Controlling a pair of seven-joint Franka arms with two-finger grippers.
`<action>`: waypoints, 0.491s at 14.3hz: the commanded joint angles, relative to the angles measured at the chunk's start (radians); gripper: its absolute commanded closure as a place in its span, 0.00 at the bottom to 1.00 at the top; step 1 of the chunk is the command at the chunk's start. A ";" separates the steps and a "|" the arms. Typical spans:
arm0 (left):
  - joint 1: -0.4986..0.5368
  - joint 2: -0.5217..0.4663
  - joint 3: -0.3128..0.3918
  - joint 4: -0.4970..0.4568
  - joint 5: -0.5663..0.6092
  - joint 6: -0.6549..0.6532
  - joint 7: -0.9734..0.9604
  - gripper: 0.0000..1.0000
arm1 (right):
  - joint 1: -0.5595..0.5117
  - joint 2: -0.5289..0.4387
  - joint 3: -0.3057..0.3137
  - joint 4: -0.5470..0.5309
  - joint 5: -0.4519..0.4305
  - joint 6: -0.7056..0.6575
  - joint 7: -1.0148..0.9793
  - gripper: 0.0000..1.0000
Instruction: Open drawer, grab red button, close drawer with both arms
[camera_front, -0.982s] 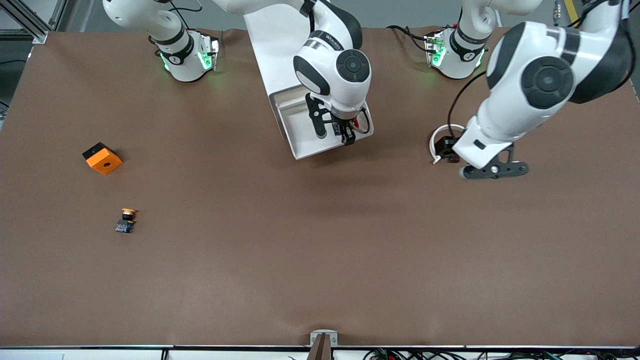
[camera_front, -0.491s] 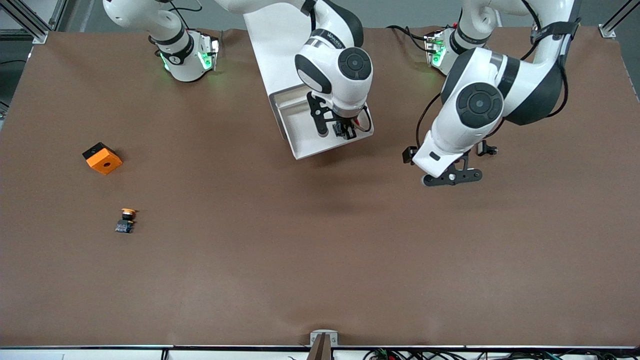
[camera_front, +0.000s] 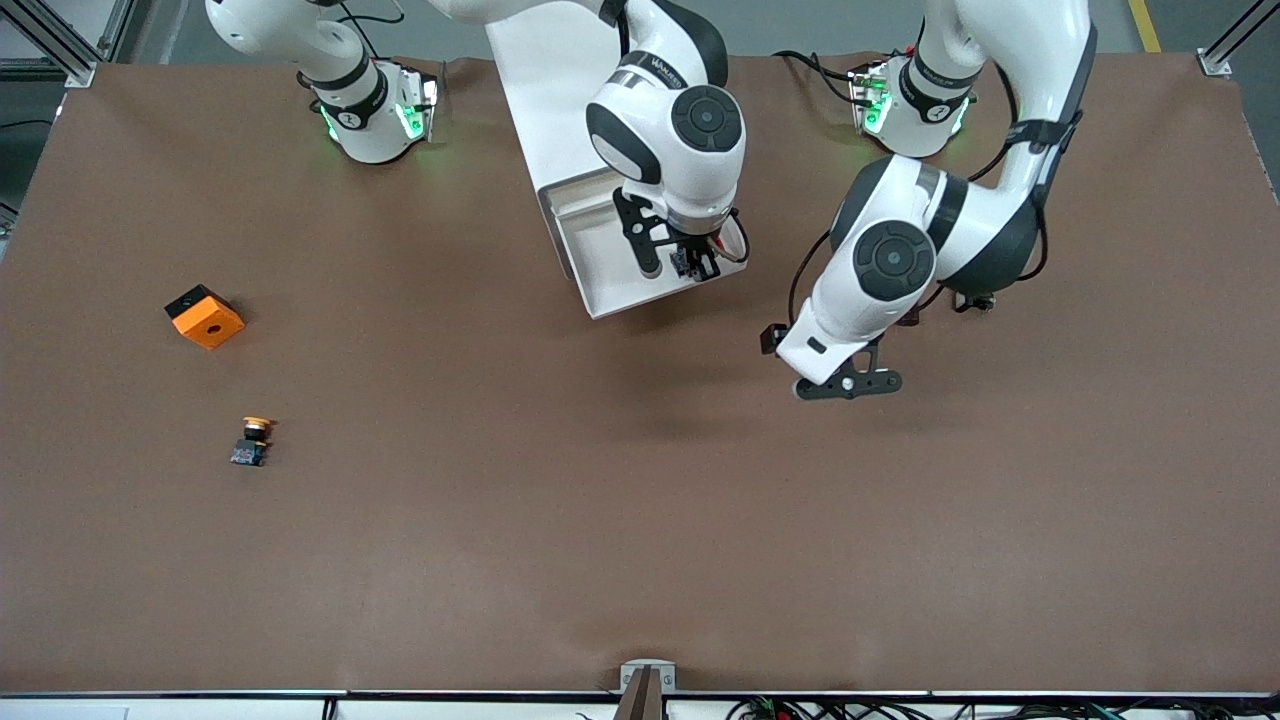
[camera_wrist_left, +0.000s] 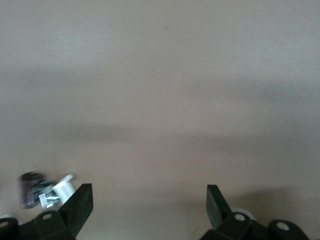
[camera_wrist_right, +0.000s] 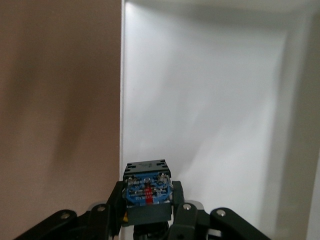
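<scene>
Open drawer pulled out of the white cabinet, its tray taken up at the corner toward the left arm's end by the right gripper, clamped on the button just above the tray floor, with the rest of the tray floor bare in the right wrist view. Wide bare brown table nearer the front camera than the drawer, crossed only by the left gripper, fingers spread, hanging over the table toward the left arm's end from the drawer. Well apart from the drawer toward the right arm's end, two low obstacles: an orange cube and, nearer the camera, an orange-capped button.
</scene>
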 joint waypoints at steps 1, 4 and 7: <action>-0.017 0.043 -0.007 0.004 -0.065 0.075 -0.012 0.00 | -0.048 -0.003 0.004 0.060 0.047 -0.123 -0.212 1.00; -0.049 0.073 -0.007 -0.002 -0.113 0.121 -0.041 0.00 | -0.106 -0.054 -0.003 0.074 0.046 -0.200 -0.465 1.00; -0.115 0.106 -0.007 -0.002 -0.135 0.175 -0.147 0.00 | -0.161 -0.115 -0.011 0.056 0.006 -0.250 -0.728 1.00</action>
